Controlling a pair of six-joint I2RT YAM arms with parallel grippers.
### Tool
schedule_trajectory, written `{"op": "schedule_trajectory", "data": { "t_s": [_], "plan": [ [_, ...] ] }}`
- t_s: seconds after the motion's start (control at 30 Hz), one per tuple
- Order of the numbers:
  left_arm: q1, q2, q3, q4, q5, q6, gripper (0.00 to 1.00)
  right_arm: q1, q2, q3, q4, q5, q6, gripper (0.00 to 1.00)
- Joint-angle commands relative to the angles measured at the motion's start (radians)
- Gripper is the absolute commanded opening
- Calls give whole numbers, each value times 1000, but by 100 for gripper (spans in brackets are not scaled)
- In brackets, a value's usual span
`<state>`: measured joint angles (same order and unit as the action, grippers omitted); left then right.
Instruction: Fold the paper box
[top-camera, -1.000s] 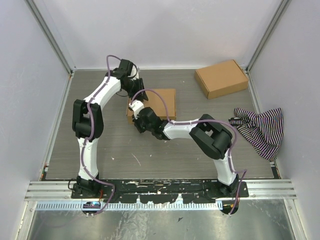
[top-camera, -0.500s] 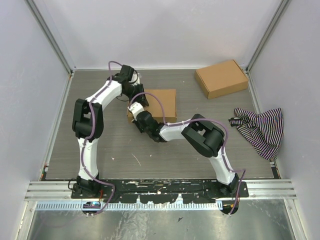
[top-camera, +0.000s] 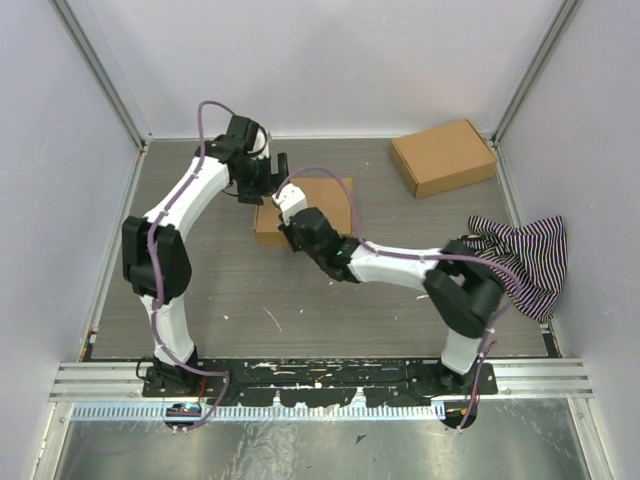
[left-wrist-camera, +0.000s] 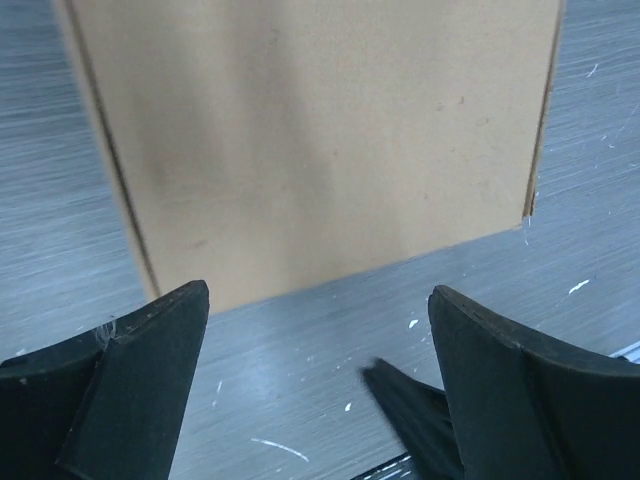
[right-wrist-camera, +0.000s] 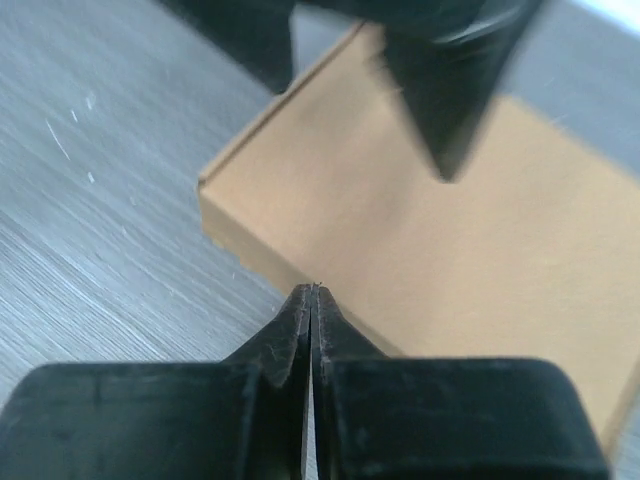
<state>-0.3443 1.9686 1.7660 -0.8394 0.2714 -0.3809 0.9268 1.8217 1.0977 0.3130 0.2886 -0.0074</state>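
Observation:
The paper box (top-camera: 318, 206) lies flat and folded shut in the middle of the table, plain brown, with a crease along one side. It fills the upper part of the left wrist view (left-wrist-camera: 320, 140) and the right wrist view (right-wrist-camera: 450, 270). My left gripper (top-camera: 262, 182) is open and empty at the box's back-left corner; its fingers (left-wrist-camera: 130, 370) stand over the table just short of the box's edge. My right gripper (top-camera: 286, 202) is shut and empty, its tips (right-wrist-camera: 313, 292) in the air above the box's front-left part, pointing toward the left gripper.
A compact brown carton (top-camera: 443, 156) sits at the back right corner. A black-and-white striped cloth (top-camera: 520, 255) lies against the right wall. White walls with metal rails close in the table on three sides.
The right gripper has moved back and to the right, up above the box's front-left part, and its arm has stretched out. The left arm's elbow has swung left. The box has not moved.

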Motion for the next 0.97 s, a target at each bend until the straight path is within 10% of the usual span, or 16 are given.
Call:
{"op": "schedule_trajectory", "data": {
  "t_s": [0.0, 0.2, 0.47, 0.93],
  "plan": [
    [15, -142, 13, -57, -140, 29, 98, -9, -219, 64, -119, 166, -6, 12],
    [77, -344, -157, 10, -251, 23, 98, -211, -365, 153, -359, 198, 59, 99],
    [94, -466, -343, 87, -289, 0, 98, -393, -345, 282, -650, 219, 126, 100],
    [96, -525, -417, 122, -297, -25, 98, -438, -379, 175, -626, 91, 214, 100]
  ]
}}
